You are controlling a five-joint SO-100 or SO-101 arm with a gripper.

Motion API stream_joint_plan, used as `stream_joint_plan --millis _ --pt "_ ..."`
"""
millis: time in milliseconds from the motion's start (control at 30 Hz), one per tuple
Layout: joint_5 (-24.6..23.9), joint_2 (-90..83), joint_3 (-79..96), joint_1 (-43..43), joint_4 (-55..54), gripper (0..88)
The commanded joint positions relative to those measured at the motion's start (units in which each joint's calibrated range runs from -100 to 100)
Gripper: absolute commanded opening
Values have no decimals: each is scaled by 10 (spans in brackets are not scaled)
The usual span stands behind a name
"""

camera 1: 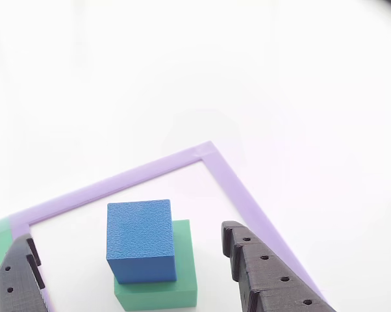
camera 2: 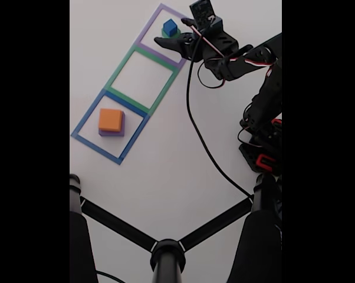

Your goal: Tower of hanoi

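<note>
Other view, lower middle: the gripper [camera 1: 137, 266] is spread wide around the blue cube [camera 1: 141, 239] atop the green block [camera 1: 182, 273]; closing low could snag both.

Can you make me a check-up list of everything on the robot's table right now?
Surface: white table, with three taped square outlines in a row: purple, green, blue.
Job's things: blue cube on green block inside the purple outline; orange block on purple block inside the blue outline.
Clutter: nothing seen.
Gripper: gripper open, one finger on each side of the blue cube, touching nothing.
Cables: black cable runs across the table from the arm.
Surroundings: black stand legs at the bottom of the fixed view.
</note>
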Motion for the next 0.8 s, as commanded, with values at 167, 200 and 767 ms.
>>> stream_joint_plan --millis 167,200,767 --pt "0 20 -36 -8 -31 274" --pt "0 21 -36 -10 -31 268" --pt "0 33 -40 -38 -30 108"
